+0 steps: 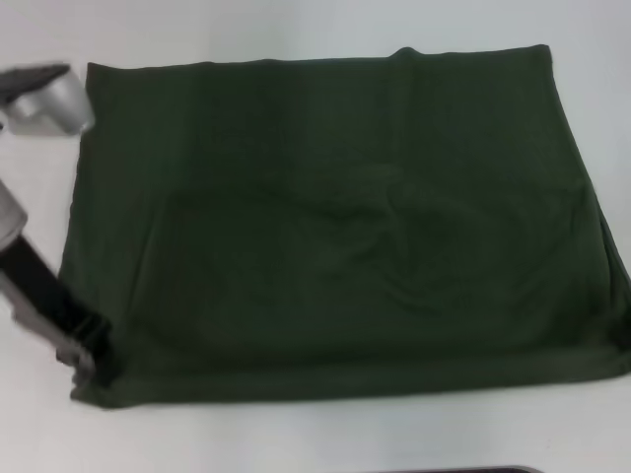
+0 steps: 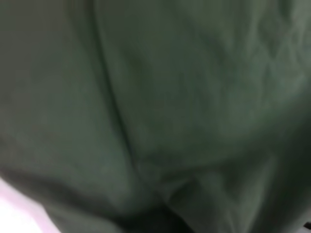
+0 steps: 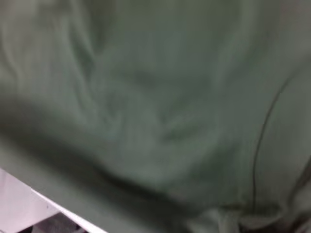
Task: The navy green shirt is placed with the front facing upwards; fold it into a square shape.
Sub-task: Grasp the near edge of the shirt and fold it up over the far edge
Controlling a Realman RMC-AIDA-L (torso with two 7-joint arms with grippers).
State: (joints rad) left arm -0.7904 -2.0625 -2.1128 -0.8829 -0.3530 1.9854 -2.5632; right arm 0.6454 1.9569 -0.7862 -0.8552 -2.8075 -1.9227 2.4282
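The navy green shirt (image 1: 335, 227) lies on the white table as a wide flat rectangle, showing plain dark green cloth with no lettering. My left gripper (image 1: 89, 343) is at its near left corner, shut on a puckered bit of the hem. The left wrist view is filled with the shirt (image 2: 165, 107), with folds running toward the grip. The right wrist view also shows the shirt (image 3: 155, 97) from close up, with a seam line and bunched cloth at one corner. The tip of my right gripper just shows at the right edge of the head view.
The white table (image 1: 296, 434) borders the shirt on every side, with a broad strip along the near edge. A grey joint of my left arm (image 1: 47, 99) hangs over the shirt's far left corner. A dark edge (image 1: 454, 470) shows at the bottom.
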